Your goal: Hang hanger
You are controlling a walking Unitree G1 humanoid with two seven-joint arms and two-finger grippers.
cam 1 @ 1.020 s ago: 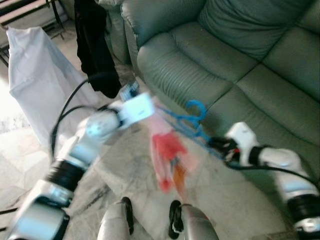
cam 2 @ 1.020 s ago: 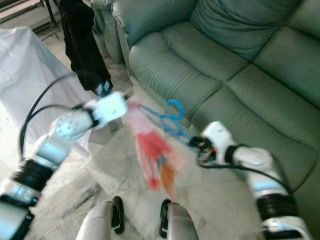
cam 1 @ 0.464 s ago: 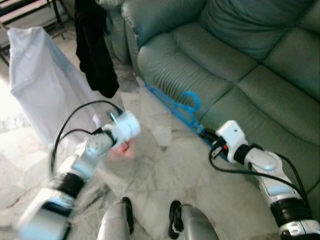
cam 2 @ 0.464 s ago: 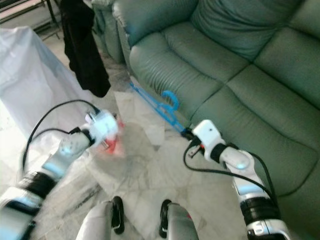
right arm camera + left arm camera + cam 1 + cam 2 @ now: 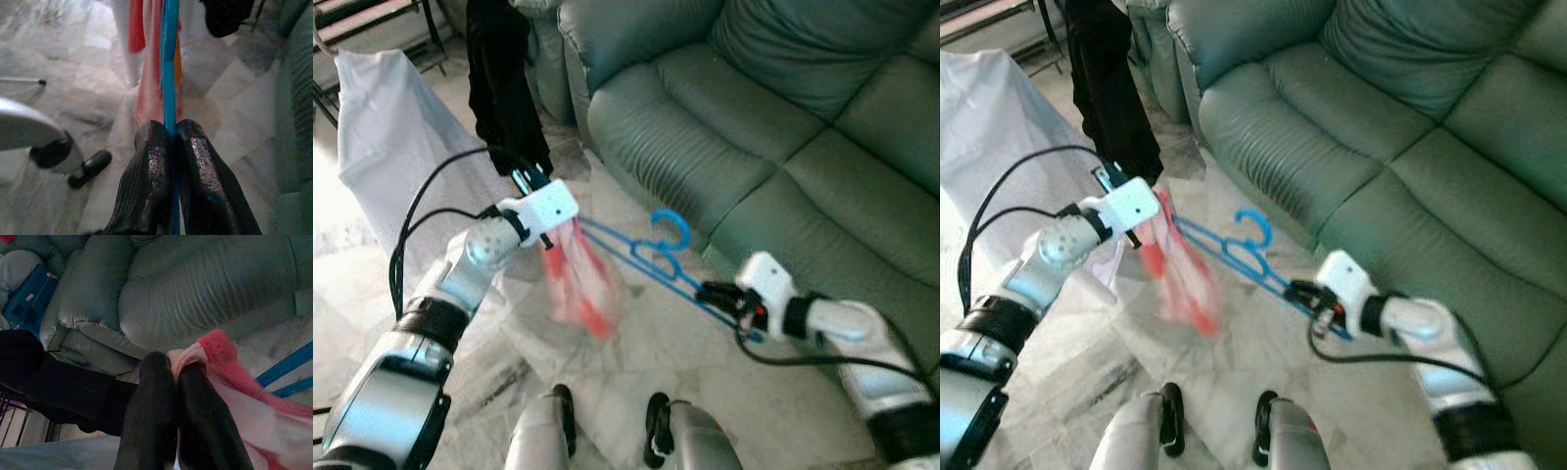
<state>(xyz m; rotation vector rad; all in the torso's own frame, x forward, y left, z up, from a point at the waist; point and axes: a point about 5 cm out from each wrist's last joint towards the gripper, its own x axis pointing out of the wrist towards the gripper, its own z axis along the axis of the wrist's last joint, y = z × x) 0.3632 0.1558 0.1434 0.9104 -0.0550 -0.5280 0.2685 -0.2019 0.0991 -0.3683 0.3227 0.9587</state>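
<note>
Right end effector clamps blue hanger; left end effector pinches its pink garment

Left gripper has swung back with the pink garment, now beside the blue hanger, itself lifted off the sofa's edge

**Green sofa over a pale marbled floor**

A large grey-green leather sofa takes up the upper right of the head views, its padded cushions creased and its rounded armrest nearest the middle. The floor is pale, marbled stone tile with grey veins. At the upper left a white cloth hangs draped, with a black garment hanging beside it. Bright daylight washes out the floor at the far left.
</note>
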